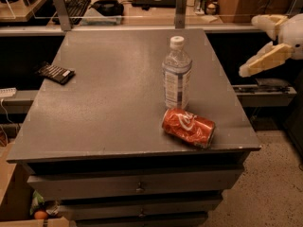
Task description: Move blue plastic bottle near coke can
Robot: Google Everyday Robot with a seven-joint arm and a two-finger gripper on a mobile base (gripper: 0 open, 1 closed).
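Standing upright blue plastic bottle, gripper fingers right

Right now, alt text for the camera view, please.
A blue plastic bottle stands upright on a grey table, just behind a dented coke can lying on its side. The end effector hangs open beyond the table's right edge, holding nothing.

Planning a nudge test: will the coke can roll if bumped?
Probably rolls easily: the coke can lies on its side near the table's front-right edge. Its dents may make the roll uneven. The gripper hovers open off the table's right side, touching nothing.
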